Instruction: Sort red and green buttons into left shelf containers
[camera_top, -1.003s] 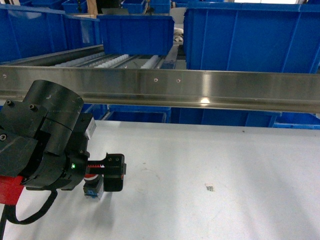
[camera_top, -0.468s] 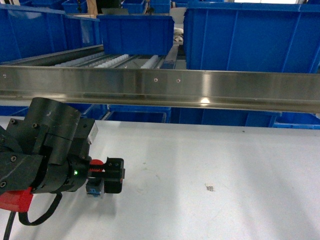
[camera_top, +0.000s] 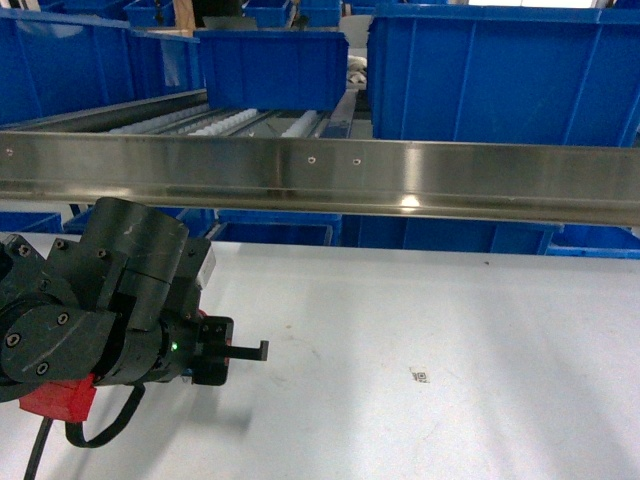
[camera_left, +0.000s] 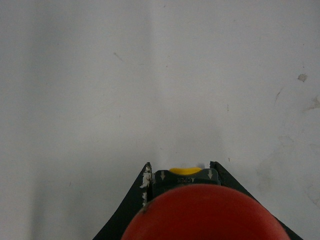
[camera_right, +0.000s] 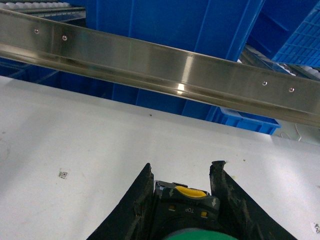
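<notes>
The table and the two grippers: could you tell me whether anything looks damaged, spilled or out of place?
Nothing stands out. The left gripper holds the red button, the right gripper the green button. The table shows only faint scuffs and a tiny sticker.

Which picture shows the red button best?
The left wrist view: the red button fills the bottom edge, between the left gripper's fingers. The head view hides it behind the arm. The right wrist view shows only the green button.

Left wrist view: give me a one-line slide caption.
Left tool shut on the red button, held over the bare white table.
</notes>
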